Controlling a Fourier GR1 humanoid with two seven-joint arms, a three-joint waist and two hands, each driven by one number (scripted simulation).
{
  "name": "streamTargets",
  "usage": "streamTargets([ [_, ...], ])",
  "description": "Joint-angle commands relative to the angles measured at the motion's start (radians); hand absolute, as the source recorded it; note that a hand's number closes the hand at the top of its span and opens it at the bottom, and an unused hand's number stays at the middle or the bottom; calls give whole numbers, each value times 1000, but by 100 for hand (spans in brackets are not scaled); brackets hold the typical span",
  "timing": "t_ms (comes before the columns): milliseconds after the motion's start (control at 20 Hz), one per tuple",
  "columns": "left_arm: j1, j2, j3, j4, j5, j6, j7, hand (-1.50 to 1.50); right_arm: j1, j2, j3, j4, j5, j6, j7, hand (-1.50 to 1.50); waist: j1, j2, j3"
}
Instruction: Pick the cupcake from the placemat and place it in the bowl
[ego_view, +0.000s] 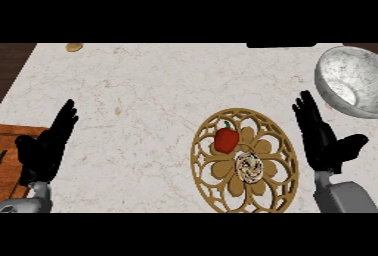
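Head view, near edge first: two grey forearms come in at the bottom corners. Left robot hand (43, 150) is near-left, released, fingers straight and pointing far, holding nothing; it sits over the right edge of a brown wooden board (15, 132) that lies at the worktop's (148, 100) near-left edge. Right robot hand (322, 140) is near-right, also released, fingers straight, thumb spread to the right, empty; it is just right of the placemat (230, 186), not touching anything on it. Placemat is round, tan, an openwork lattice with a flower-shaped middle, lying flat on the pale marbled worktop, right of centre. Cupcake (249, 166) sits on the placemat's middle, seen from above as a swirled brown-and-white top, apart from both hands. Red bell pepper (227, 140) with a green stem lies on the placemat too, just far-left of the cupcake, very close; contact cannot be told. Bowl (345, 75) is far-right, grey marbled, partly cut by the right edge, well apart from the cupcake, beyond the right robot hand's fingertips. Small tan object (74, 47) sits at the far-left edge, too small to identify.
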Motion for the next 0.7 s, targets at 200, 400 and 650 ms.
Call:
streamTargets([
  [200, -91, -96, -76, -40, -1, 2, -47, 0, -54, -127, 384, -113, 173, 393, 32, 150, 62, -4, -10],
  [400, -138, -153, -78, -32, 11, 36, -18, 0, 18, -102, 340, -171, 420, 91, -188, -150, 3, -3, -5],
  [650, -64, -169, -115, -56, -7, 28, -37, 0, 240, -96, 298, -269, 214, 241, -485, -150, 7, -3, -4],
])
